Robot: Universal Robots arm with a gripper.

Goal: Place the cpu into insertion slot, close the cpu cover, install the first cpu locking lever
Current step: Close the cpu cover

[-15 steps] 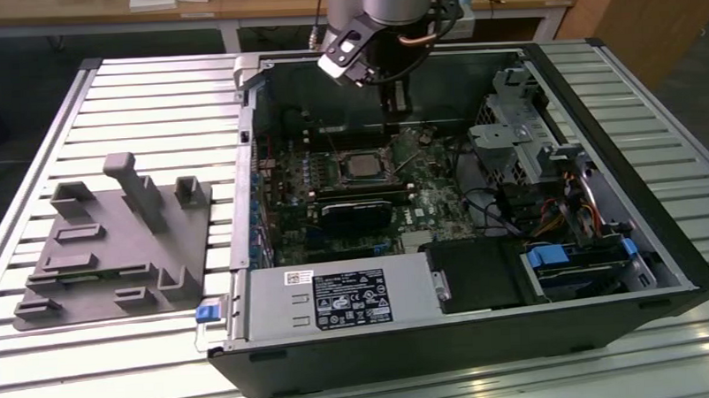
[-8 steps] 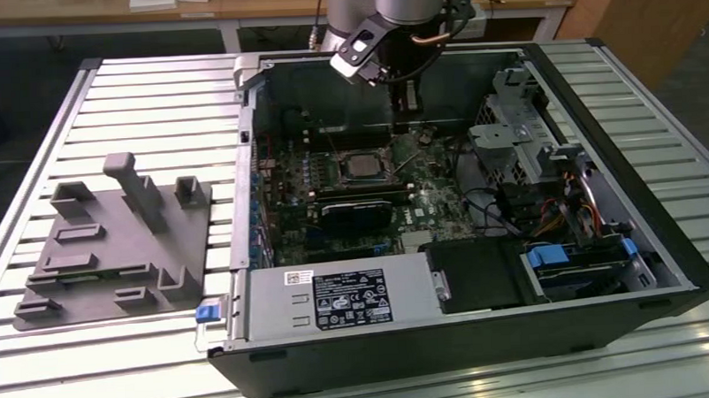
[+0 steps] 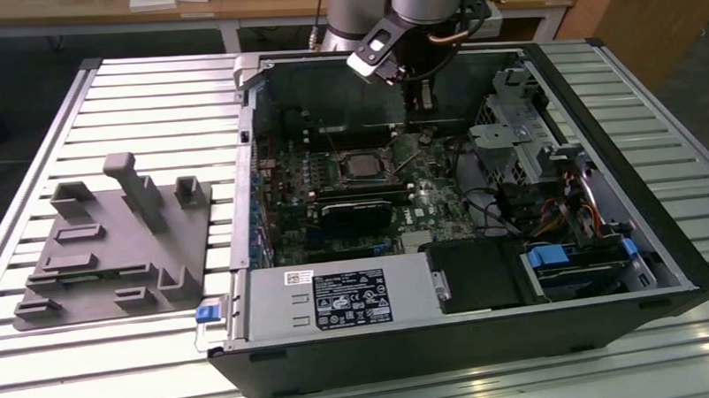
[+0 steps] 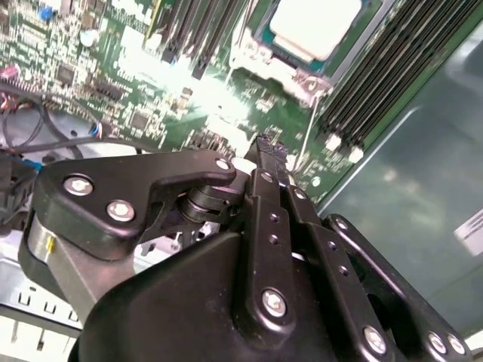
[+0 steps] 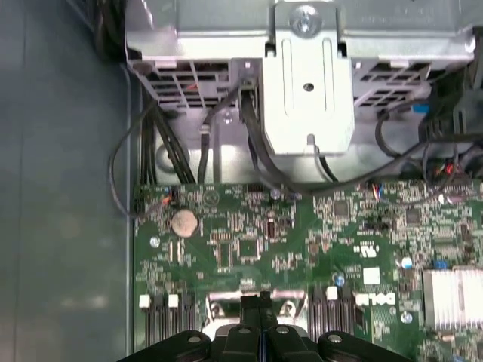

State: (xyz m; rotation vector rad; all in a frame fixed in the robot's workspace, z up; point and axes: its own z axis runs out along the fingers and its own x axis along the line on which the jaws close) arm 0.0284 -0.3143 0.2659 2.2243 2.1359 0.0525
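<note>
Cpu [image 3: 363,166] seated, your pincer [image 5: 260,303] holds nothing.
Pale silvery square, face-up in the insertion slot [image 3: 339,168], mid-frame of the exterior view inside the open case [image 3: 639,242]; pincer fingers pressed together.

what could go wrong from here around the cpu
The end effector hangs close over the motherboard, so a sideways move might scrape its small components. The cpu lies nearby; a knock could shift it if it is not clamped, which I cannot tell. Loose black cables by the metal bracket could snag the arm.
</note>
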